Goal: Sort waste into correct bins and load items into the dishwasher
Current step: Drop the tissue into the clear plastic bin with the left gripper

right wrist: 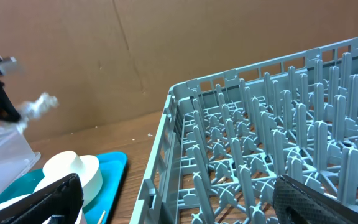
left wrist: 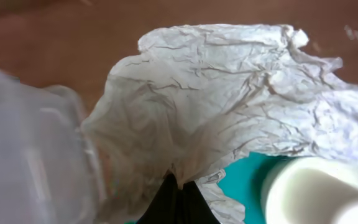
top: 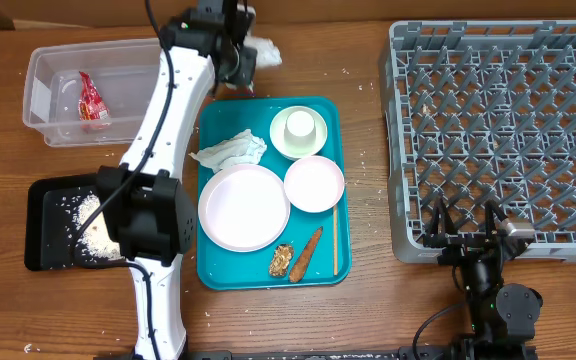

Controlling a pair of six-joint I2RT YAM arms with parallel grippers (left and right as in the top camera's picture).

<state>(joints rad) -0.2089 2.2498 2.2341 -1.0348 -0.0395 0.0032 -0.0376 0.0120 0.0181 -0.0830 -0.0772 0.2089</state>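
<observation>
At the table's [top: 368, 310] 10 o'clock a clear bin [top: 118, 75] holds a red wrapper [top: 88, 100]. Below it, at 8 o'clock, a black bin [top: 43, 195] carries a scatter of rice [top: 90, 225]. The left arm [top: 173, 100] runs from 7 o'clock up to 12, crossing the black bin's right edge. The left gripper [left wrist: 178, 202] is pressed together on a crumpled white napkin [left wrist: 216, 93], pinching its lower fold. The napkin hangs over the wood just beyond the 12 o'clock edge of the teal tray [top: 208, 270], between the clear bin and the cup [top: 299, 128]; whether it touches the table I cannot tell. The tray lies at centre. On it, a bluish tissue [top: 230, 150] sits at 10 o'clock and the cup stands on a saucer [top: 281, 148] at 1 o'clock. A large plate [top: 244, 207] at 8 o'clock sits just beside a bowl [top: 314, 183] at 3 o'clock. Brown scraps [top: 282, 260] lie at 6 o'clock and a chopstick [top: 334, 235] lies along the right rim. The grey rack [top: 498, 110] fills 2 to 4 o'clock. At 5 o'clock the right gripper [top: 463, 222] sits at the rack's near edge, its fingers spread wide.
</observation>
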